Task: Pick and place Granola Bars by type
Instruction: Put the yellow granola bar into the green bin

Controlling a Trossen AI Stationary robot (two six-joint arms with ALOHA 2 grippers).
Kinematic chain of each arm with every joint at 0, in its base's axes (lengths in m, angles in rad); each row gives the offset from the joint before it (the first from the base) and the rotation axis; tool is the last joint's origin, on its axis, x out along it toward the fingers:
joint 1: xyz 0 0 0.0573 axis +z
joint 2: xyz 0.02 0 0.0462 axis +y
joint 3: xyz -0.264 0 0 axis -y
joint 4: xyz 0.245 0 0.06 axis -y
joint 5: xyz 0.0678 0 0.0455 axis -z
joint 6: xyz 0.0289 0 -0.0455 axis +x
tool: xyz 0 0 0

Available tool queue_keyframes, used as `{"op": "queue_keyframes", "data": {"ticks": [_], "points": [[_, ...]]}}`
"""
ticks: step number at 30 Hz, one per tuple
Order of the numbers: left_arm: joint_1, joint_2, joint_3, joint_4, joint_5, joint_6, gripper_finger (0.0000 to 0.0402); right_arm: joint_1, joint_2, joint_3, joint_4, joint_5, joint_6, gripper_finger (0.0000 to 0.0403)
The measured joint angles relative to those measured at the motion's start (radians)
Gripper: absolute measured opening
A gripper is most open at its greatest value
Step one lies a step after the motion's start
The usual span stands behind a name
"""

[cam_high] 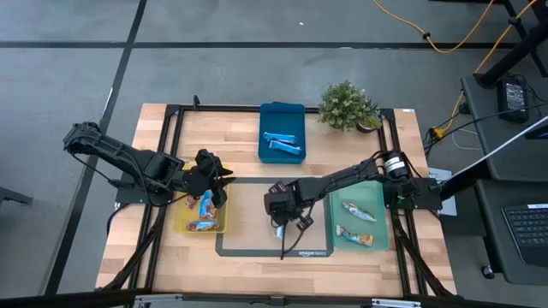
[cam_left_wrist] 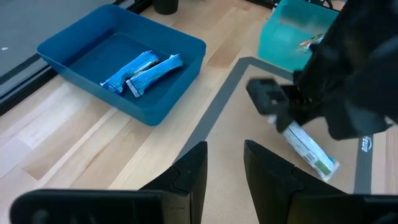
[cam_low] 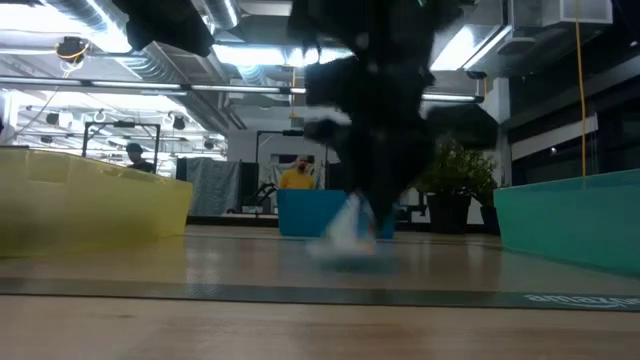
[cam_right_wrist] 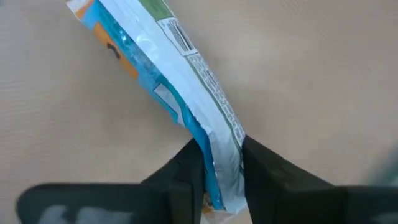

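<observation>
Right gripper (cam_right_wrist: pixel 217 163) clenched on a blue-and-white bar (cam_right_wrist: pixel 166 93), near the green tray (cam_high: pixel 360 244). Left gripper (cam_left_wrist: pixel 224 163) loose, holding nothing, farther from the green tray, over the yellow tray (cam_high: pixel 181 224).

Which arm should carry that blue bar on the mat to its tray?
The right: the right gripper already pinches the blue bar. The left gripper is empty, over the yellow tray.

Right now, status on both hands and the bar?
Right hand shut on blue-and-white granola bar, over the grey mat at table centre. Left hand over the yellow tray, empty. Nothing in the way.
</observation>
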Motion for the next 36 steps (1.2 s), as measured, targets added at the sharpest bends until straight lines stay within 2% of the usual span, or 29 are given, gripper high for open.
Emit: {"op": "queue_keyframes", "data": {"ticks": [3,6,13,18,24,31,36], "points": [[0.000,0.000,0.000,0.000,0.000,0.003,0.0098,-0.009,-0.019,0.089,-0.114,0.084,-0.001,0.0085],[0.000,0.000,0.000,0.000,0.000,0.007,0.0098,-0.022,-0.040,0.183,-0.191,0.117,0.038,0.0084],[0.000,0.000,0.000,0.000,0.000,0.007,0.0098,-0.038,-0.077,0.341,-0.252,0.079,0.229,0.0084],[0.000,0.000,0.000,0.000,0.006,0.011,0.0098,-0.035,-0.109,0.346,-0.321,0.075,0.343,0.0084],[-0.001,0.000,0.000,-0.001,0.009,0.017,0.0098,-0.036,-0.198,0.242,-0.402,0.093,0.471,0.0084],[-0.001,0.000,0.000,-0.001,0.009,0.040,0.0098,-0.020,-0.487,-0.079,-0.394,0.135,0.692,0.0084],[-0.001,0.000,0.000,-0.001,0.010,0.041,0.0098,0.011,-0.701,-0.198,-0.401,0.137,0.905,0.0084]]}}
